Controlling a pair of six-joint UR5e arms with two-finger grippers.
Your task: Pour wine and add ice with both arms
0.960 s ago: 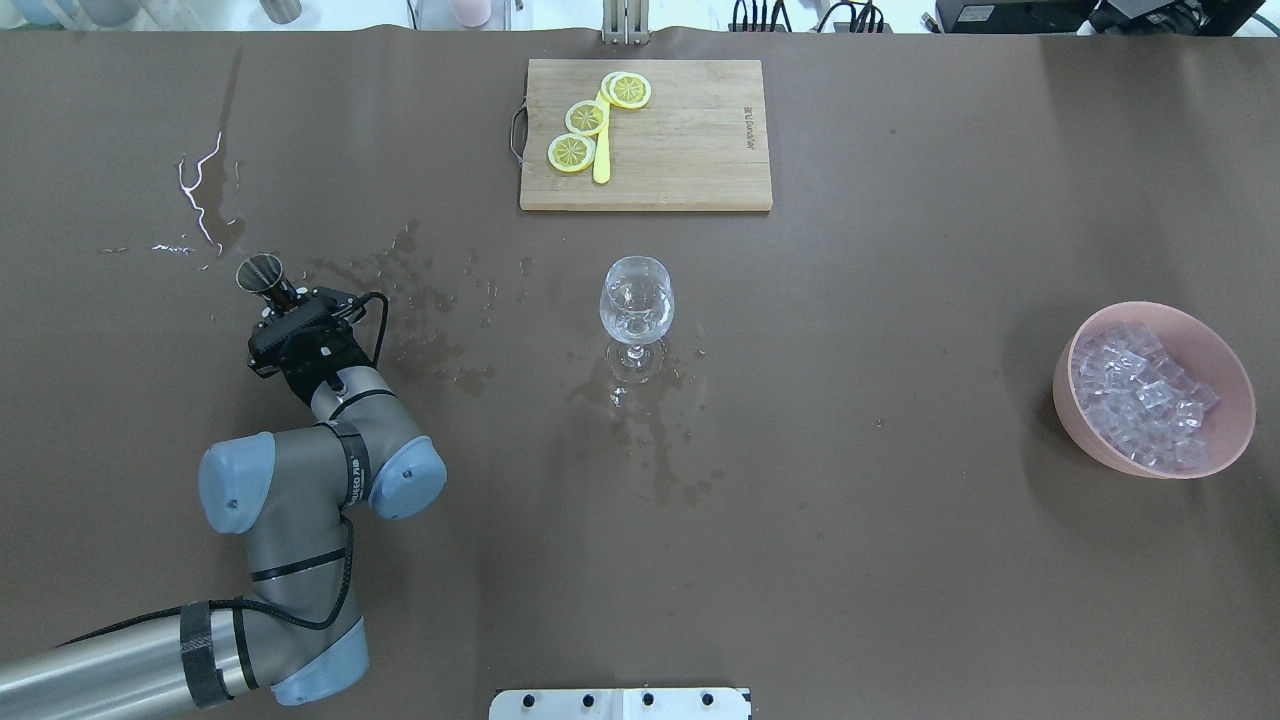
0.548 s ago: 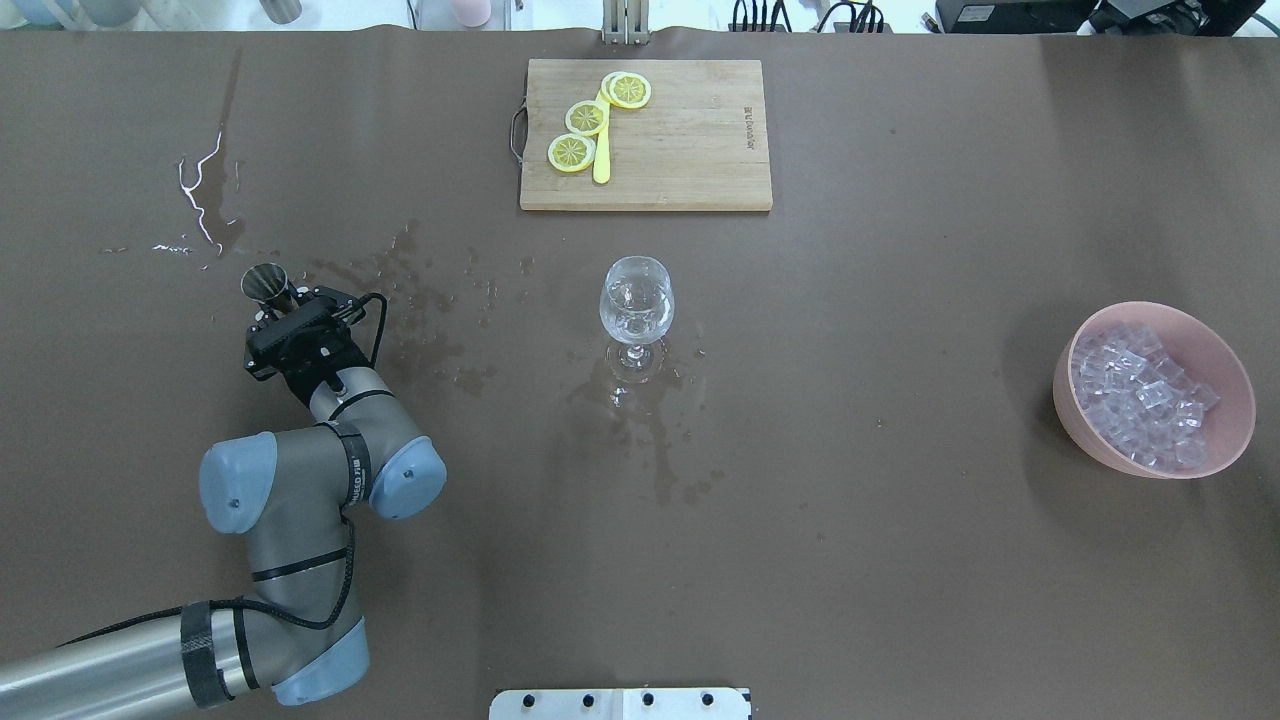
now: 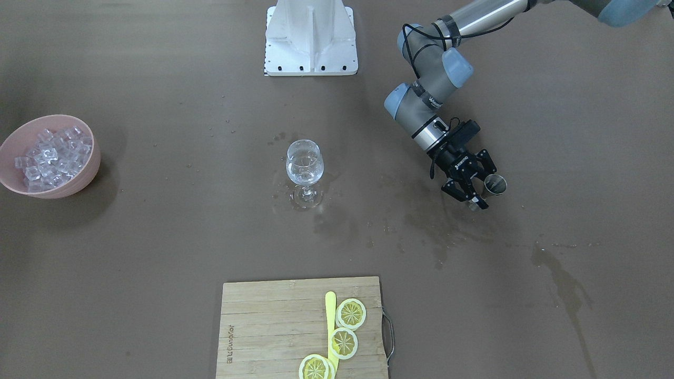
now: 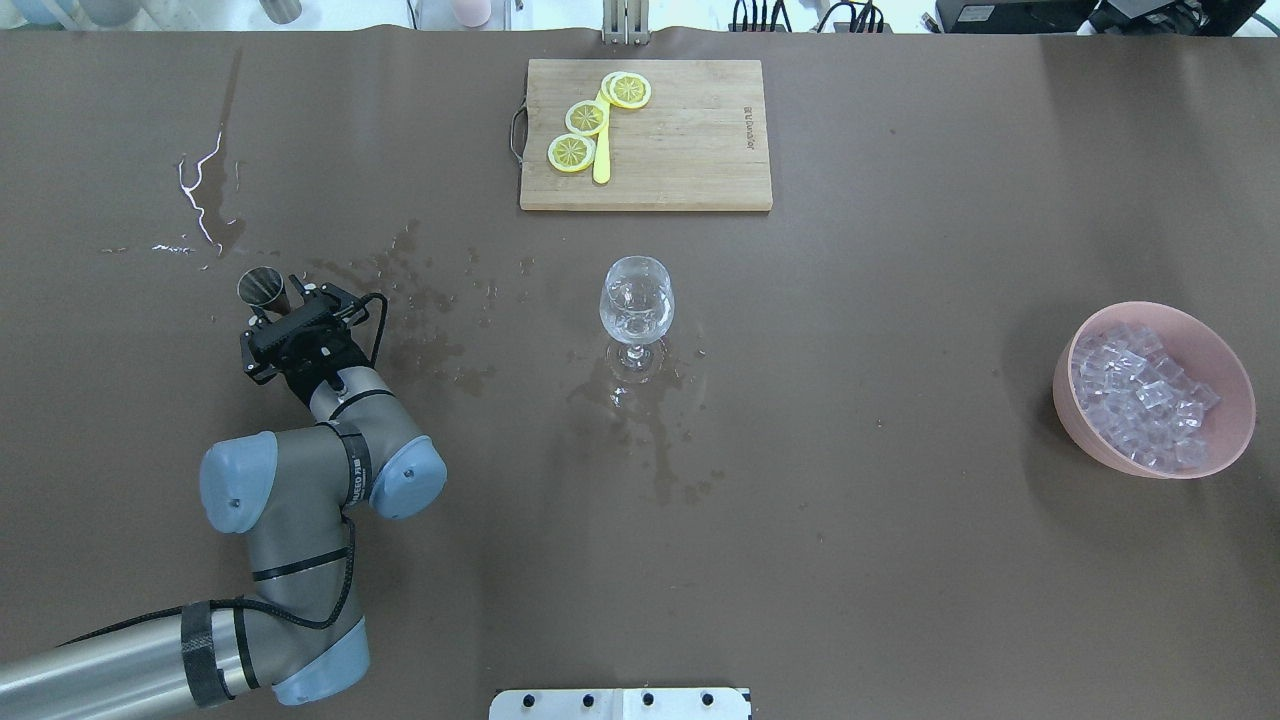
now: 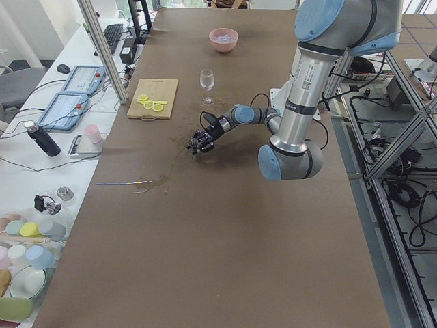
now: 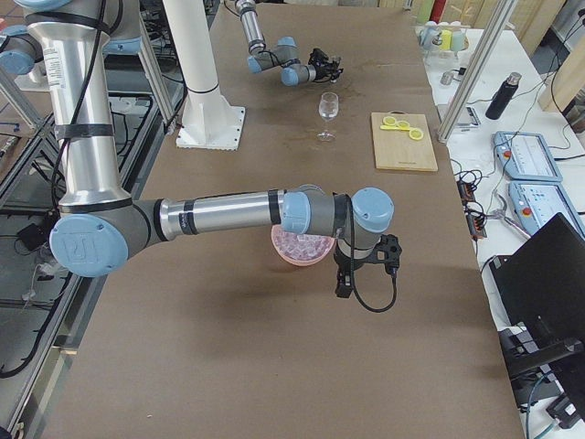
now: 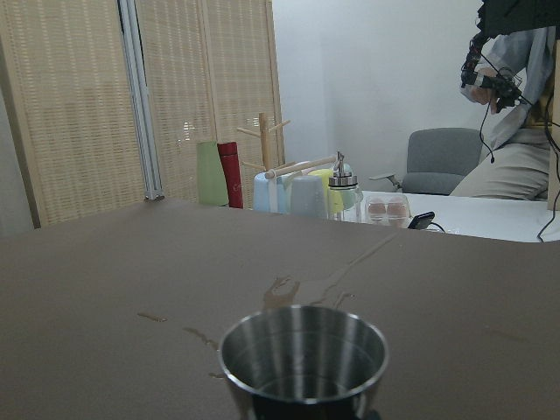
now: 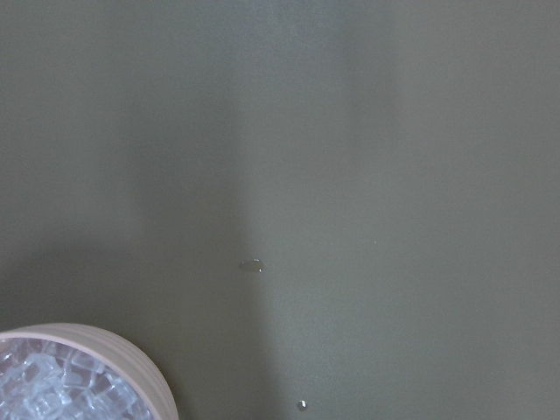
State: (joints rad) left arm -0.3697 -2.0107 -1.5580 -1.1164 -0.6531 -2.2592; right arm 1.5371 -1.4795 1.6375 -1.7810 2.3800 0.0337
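Left end effector [image 3: 485, 187] released, steel cup [image 3: 495, 183] at its tips; right end effector [image 6: 344, 285], cannot tell

This is a robotics lab. Aluminium framing [image 5: 102, 48] edges a brown-covered table [image 4: 900, 560], and teach pendants [image 5: 74, 79] and a monitor [image 6: 546, 265] sit on the white side bench [image 5: 20, 174].

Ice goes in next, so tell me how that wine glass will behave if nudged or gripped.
Probably top-heavy: the wine glass carries a wide, partly filled bowl on a thin stem and small foot, so a sideways push may tip it. Likely fragile and slippery, being smooth clear glass. The wet patches by its foot could let it slide.
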